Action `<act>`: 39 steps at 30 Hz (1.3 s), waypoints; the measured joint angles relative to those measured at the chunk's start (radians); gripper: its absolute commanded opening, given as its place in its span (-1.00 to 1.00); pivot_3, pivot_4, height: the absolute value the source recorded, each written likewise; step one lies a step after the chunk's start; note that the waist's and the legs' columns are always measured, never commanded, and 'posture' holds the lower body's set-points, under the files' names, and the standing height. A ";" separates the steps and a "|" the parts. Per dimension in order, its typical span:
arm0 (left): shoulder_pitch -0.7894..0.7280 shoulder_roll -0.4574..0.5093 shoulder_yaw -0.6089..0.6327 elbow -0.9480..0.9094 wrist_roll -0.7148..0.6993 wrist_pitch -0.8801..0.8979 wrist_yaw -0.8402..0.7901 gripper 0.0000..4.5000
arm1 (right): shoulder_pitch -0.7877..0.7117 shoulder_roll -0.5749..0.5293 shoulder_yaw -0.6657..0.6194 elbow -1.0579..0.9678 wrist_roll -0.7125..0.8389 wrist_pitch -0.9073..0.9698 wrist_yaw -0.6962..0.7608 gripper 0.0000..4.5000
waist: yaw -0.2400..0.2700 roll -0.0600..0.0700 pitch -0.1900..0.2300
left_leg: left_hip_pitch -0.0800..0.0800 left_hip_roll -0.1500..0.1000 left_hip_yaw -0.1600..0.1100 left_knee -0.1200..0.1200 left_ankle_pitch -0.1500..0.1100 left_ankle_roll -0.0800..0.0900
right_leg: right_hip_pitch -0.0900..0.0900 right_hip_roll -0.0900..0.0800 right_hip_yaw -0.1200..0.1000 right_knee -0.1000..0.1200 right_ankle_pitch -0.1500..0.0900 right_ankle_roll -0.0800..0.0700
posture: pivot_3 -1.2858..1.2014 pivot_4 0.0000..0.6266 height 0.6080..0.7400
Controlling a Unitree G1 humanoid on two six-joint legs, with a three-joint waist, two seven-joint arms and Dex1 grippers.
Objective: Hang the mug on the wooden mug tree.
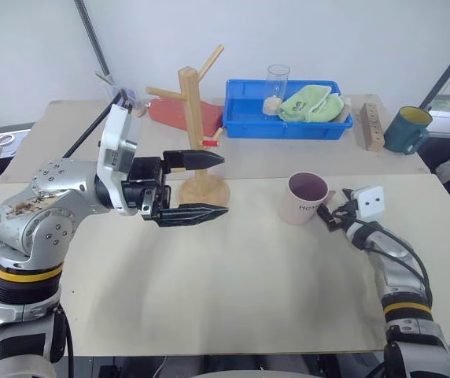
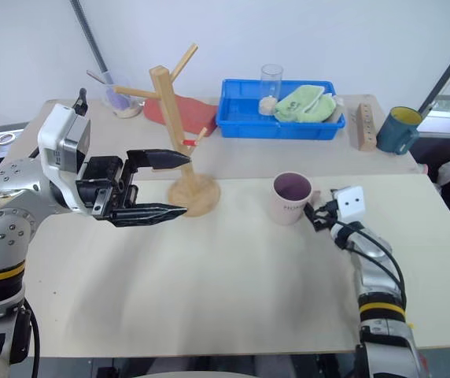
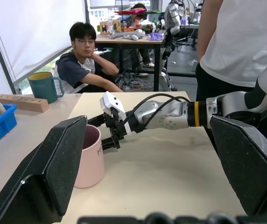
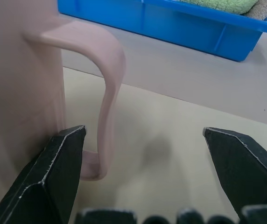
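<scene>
pale pink ceramic mug (image 1: 304,198) upright right of centre on the bare tan table (image 1: 233,291), mauve inside, small dark lettering on its side. just to its right the right gripper (image 1: 331,213), black fingers spread wide and holding nothing, handle (image 4: 109,93) standing between the jaws; contact with the handle hard to tell. wooden mug tree (image 1: 196,134) at upper centre, light post on a round disc base, slanted pegs, one red-tipped. across its base, the left gripper (image 1: 205,185), raised, jaws apart and empty, partly hiding the disc. along the top: shallow blue plastic tray (image 1: 245,118) holding a clear glass (image 1: 276,88) and a soft green cloth (image 1: 311,102); wooden block with holes (image 1: 371,126); dark teal mug (image 1: 407,130) near the right edge. open tabletop across the lower middle of the frame.
</scene>
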 measured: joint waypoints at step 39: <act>0.338 0.046 0.382 -0.107 -0.191 0.098 0.358 1.00 | -0.414 -0.139 0.441 -0.586 -0.120 0.485 0.386 -0.99 | 0.010 0.001 0.001 | -0.001 0.001 -0.003 0.001 0.000 0.000 | -0.004 -0.001 -0.002 -0.001 0.002 -0.002 | 0.03 -0.52 1.00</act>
